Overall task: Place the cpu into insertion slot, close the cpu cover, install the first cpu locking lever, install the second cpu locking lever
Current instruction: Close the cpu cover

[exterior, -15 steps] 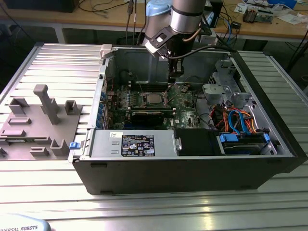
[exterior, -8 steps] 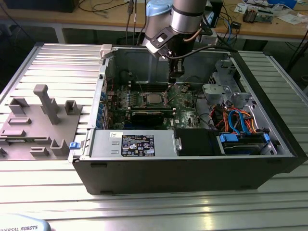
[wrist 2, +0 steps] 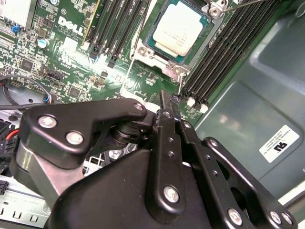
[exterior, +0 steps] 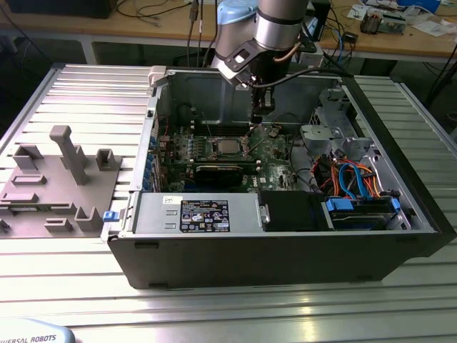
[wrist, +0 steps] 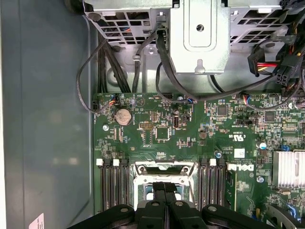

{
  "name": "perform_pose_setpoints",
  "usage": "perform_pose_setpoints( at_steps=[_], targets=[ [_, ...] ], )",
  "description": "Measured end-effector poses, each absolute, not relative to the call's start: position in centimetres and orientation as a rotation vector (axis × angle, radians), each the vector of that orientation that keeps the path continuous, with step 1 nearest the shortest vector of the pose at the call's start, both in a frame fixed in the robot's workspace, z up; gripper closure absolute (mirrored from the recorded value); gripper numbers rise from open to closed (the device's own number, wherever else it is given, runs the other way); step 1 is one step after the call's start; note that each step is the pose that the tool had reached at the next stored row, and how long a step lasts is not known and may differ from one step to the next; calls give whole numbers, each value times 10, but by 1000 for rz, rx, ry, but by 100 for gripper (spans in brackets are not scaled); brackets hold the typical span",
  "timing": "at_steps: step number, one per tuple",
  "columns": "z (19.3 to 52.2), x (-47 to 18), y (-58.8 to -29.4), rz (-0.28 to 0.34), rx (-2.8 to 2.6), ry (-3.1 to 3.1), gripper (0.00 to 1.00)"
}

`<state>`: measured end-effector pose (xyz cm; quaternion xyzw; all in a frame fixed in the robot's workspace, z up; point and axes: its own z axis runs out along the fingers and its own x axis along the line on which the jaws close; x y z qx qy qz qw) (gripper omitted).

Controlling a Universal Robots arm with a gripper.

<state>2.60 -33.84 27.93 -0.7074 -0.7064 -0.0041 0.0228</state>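
Second wrist view: small square cpu with silvery-grey metal top [wrist 2: 178, 28] sat in the socket on the green motherboard [wrist 2: 71, 62]. Thin silvery metal cpu cover frame [wrist 2: 143, 53] lay around it; couldn't tell if fully down. Black gripper [wrist 2: 166, 98] hovered just beside the socket, jaws clenched on nothing, tips near a thin wire locking lever [wrist 2: 181, 86]. Risk: tips skid off that springy wire into the black memory slots [wrist 2: 228, 52] or board. A half-caught lever could spring back.
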Motion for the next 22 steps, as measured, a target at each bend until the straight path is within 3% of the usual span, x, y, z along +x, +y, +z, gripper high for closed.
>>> perform_pose_setpoints(
  at_steps=[22],
  targets=[
    [279,35,-338,-16,-2189,-2186,89]
  ],
)
